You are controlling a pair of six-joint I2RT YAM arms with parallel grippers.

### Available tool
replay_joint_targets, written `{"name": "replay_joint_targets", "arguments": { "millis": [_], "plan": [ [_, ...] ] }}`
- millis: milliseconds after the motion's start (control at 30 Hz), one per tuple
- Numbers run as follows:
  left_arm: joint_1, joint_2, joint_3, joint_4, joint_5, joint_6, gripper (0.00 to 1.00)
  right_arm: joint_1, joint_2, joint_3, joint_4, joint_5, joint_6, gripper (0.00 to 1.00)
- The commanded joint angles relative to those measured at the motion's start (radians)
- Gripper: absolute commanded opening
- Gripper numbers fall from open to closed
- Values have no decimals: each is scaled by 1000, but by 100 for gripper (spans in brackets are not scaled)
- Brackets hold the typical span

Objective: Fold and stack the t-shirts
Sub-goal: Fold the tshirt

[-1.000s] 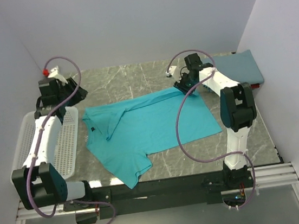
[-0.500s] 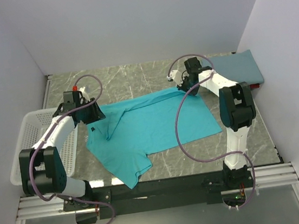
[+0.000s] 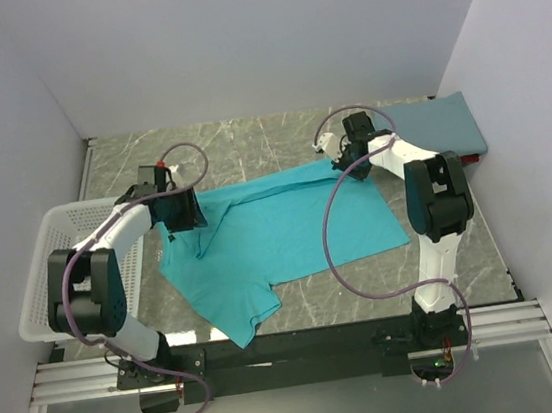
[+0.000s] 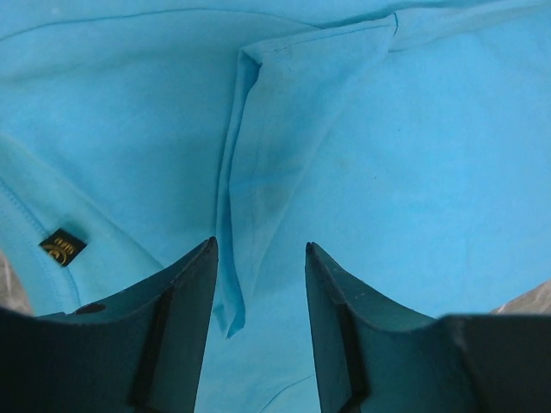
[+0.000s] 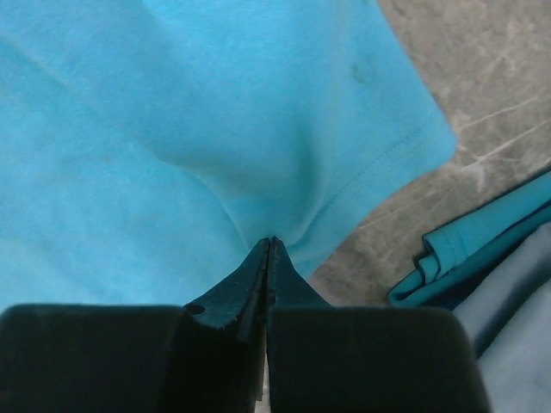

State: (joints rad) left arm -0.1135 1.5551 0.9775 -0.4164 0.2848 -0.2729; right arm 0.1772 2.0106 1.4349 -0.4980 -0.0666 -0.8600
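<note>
- White mesh basket [image 3: 39, 286]: stands at the far left edge of the table, beside the left arm. It plays no part in the fold.
- Left gripper [image 4: 260, 248]: hovers over the collar end of the shirt with its jaws half apart. They straddle a loose folded flap without pinching it, so nothing is held here.
- Teal t-shirt [image 3: 289, 230]: lies spread and mostly flat across the middle of the marble table [image 3: 247, 134]. The collar end is to the left and one sleeve trails toward the near edge. Expect it to be light and limp, so it will sag and drag from any single hold. Take it at hems, seams or doubled edges, where stitching gives your fingers bite, and lift both ends together.
- Right gripper [image 5: 270, 245]: jaws fully closed on a pinch of the teal t-shirt near its far-right hemmed corner. The cloth puckers toward the tips.
- Folded slate-blue t-shirt [image 3: 442, 124]: a neat rectangle in the far-right corner, apart from the teal t-shirt. The right wrist view shows a teal edge beside it, possibly another folded layer, though you cannot tell.
</note>
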Motion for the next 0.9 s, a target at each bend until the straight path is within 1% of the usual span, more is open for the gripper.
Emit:
{"name": "replay_joint_targets", "arguments": {
  "millis": [0,67,200,333,433,467,533,700,800,833,867],
  "plan": [
    [-31,43,81,-30,-54,24,51,-13,-75,-11,45,5,26,0],
    [-41,75,101,-41,-70,23,51,-13,-84,-16,52,-1,29,0],
    [-87,146,182,-82,-157,31,51,-15,-92,-19,56,-21,48,0],
    [-101,203,222,-104,-237,28,51,-18,-99,-25,55,-48,59,0],
    [-101,227,242,-114,-245,28,48,-16,-99,-33,59,-62,64,2],
    [-101,238,245,-114,-224,31,44,-18,-99,-33,59,-64,64,2],
    [-110,247,260,-120,-213,32,41,-18,-95,-31,58,-64,65,2],
    [-132,289,283,-140,-237,34,40,-18,-104,-34,55,-79,72,2],
    [-132,295,276,-137,-248,35,34,-21,-108,-39,55,-88,73,2],
    [-132,293,274,-137,-249,37,27,-22,-110,-39,53,-88,75,2],
    [-133,290,274,-139,-253,37,23,-22,-111,-39,52,-91,75,2]
  ]
}}
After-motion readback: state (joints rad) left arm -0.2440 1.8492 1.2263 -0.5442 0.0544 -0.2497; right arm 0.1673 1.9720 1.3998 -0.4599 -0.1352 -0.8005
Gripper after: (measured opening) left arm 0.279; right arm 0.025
